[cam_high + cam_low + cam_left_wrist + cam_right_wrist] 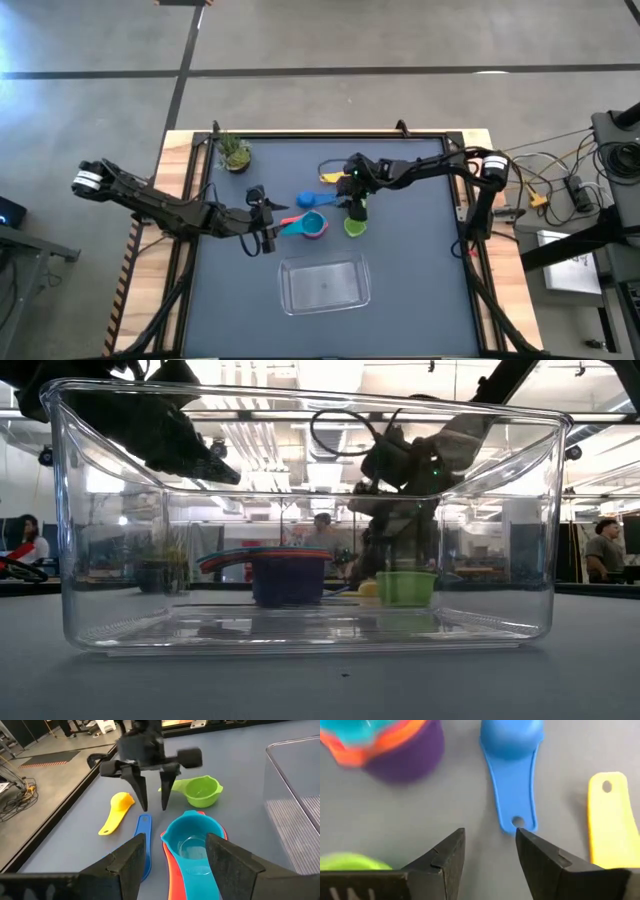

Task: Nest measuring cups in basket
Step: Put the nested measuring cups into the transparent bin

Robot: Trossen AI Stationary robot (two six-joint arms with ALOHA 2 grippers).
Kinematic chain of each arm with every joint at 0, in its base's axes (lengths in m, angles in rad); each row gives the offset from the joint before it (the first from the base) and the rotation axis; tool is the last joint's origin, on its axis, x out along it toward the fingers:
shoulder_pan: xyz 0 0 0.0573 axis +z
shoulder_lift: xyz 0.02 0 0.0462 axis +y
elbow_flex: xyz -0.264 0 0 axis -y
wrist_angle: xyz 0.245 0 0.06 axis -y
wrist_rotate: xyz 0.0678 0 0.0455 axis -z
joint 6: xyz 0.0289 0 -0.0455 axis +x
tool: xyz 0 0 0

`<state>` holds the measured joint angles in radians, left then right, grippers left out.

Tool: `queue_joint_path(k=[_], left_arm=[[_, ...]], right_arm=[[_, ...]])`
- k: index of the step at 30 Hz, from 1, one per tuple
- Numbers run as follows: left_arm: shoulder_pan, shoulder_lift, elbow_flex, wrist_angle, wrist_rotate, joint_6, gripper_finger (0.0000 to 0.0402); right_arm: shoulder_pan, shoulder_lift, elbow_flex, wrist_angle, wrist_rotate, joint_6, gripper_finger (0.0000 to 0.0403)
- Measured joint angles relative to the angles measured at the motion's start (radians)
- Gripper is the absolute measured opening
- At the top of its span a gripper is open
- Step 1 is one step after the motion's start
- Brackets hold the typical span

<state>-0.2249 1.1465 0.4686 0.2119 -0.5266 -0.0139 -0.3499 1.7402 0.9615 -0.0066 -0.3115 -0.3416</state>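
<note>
We judge the job about half done: teal, orange, red and purple cups sit nested (314,226) mid-table, while the blue cup (512,750), yellow cup (116,812) and green cup (355,227) lie loose. The basket (325,283) near the front edge holds nothing. Right gripper (490,855), jaws apart, hovers over the blue handle; left gripper (176,857) waits beside the stack, jaws apart.

You couldn't count the cups in the nested stack (192,851): teal sat on top, with only orange and red rims showing between it and the purple cup. In the right wrist view that stack was blurred and cut by the frame edge, as were the green cup (351,862) and the yellow cup (614,822), whose bowl was out of frame. In the low view the basket (100,560) wall blurred everything behind it, and the yellow cup was mostly hidden behind the green one.
</note>
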Motion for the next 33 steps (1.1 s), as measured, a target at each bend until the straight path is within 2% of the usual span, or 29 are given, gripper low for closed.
queue_joint_path(k=[6,10,17,33], left_arm=[[0.000,0.000,0.000,-0.003,0.000,-0.004,0.0189],[0.000,0.000,0.000,-0.003,0.000,-0.004,0.0189],[0.000,0.000,0.000,-0.003,0.000,-0.006,0.0189],[0.000,0.000,0.000,-0.003,0.000,-0.006,0.0189]], right_arm=[[0.086,0.000,-0.002,-0.042,0.296,-0.225,0.0172],[0.124,-0.001,-0.003,-0.015,0.397,-0.285,0.0173],[0.136,0.001,-0.003,0.049,0.417,-0.363,0.0173],[0.136,0.010,-0.007,0.052,0.416,-0.483,0.0173]])
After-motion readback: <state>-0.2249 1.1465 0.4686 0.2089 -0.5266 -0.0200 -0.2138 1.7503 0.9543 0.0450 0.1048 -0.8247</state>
